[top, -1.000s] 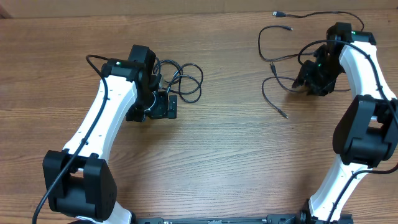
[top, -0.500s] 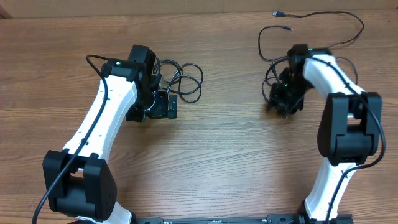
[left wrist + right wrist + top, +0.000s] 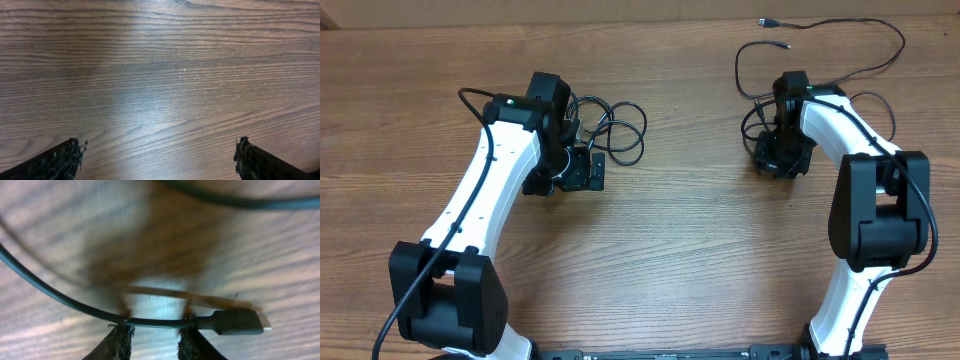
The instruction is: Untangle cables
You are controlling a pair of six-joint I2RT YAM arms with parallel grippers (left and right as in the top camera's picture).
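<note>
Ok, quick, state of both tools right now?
Left tool: wide open, empty.
Right tool: half closed, cable lying across its tips; whether it is gripped cannot be told.

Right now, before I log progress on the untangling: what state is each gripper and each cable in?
left gripper, jaws wide open, nothing between them, over bare table.
right gripper, jaws at a narrow gap, cable across their tips; grip unclear.
coiled bundle, tangled loops, not between the left jaws.
loose strands, spread in open curves around the right gripper.
plug, just above the table beside the right jaws.
</note>
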